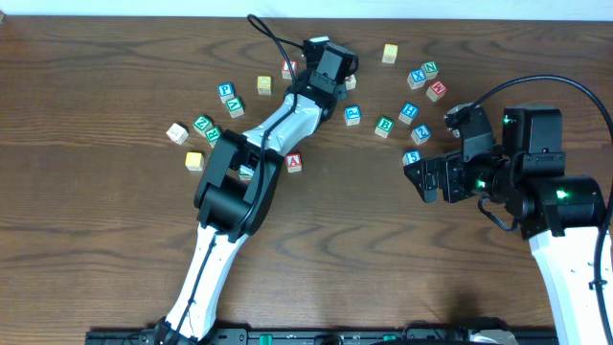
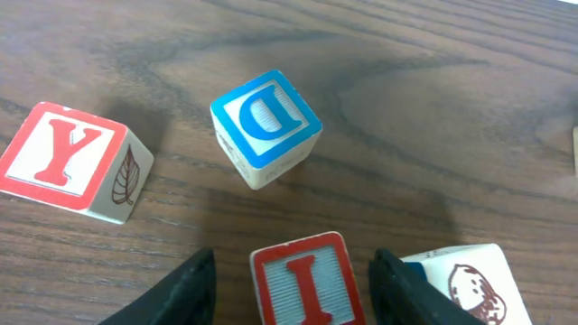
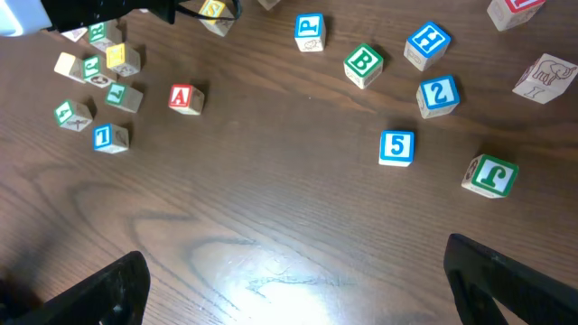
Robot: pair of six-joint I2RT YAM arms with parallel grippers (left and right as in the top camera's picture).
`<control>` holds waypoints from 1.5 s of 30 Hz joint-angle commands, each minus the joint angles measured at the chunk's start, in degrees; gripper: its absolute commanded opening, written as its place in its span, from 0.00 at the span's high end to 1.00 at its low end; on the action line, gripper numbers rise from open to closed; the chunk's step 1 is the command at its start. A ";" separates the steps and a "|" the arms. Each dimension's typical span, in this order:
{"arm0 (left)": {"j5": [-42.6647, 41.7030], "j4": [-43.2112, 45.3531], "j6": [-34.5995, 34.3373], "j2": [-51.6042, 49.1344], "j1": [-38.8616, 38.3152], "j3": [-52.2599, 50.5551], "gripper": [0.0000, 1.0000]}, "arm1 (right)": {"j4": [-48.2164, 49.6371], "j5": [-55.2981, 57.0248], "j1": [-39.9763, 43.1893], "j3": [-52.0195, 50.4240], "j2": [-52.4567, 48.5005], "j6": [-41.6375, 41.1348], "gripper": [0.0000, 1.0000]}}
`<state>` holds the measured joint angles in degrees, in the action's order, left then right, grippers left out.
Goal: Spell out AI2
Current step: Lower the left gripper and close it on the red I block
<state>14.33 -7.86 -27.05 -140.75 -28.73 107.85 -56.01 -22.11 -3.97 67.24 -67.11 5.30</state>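
Red I cube (image 2: 302, 282) lies face-up, stroke running lengthwise inside the parted left gripper (image 2: 291, 264); right gripper (image 3: 293, 253) spread wide.

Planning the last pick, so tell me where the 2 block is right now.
The 2 block sits right of centre in the right wrist view, between the H block above it and the 5 block below-left.
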 commanded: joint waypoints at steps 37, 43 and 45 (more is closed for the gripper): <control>1.20 -1.53 1.97 3.93 -0.28 1.25 0.66 | -0.35 -0.52 0.24 1.07 0.07 0.76 0.01; 1.20 -2.34 3.91 5.60 -0.28 1.25 0.67 | -0.35 -0.52 0.24 1.07 0.07 0.79 0.01; 1.20 -2.36 4.81 5.81 -0.28 1.25 0.68 | -0.37 -0.52 0.24 1.07 0.07 0.76 0.01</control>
<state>14.52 -10.09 -24.62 -137.80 -28.95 107.85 -56.23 -22.11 -3.97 67.22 -67.11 5.30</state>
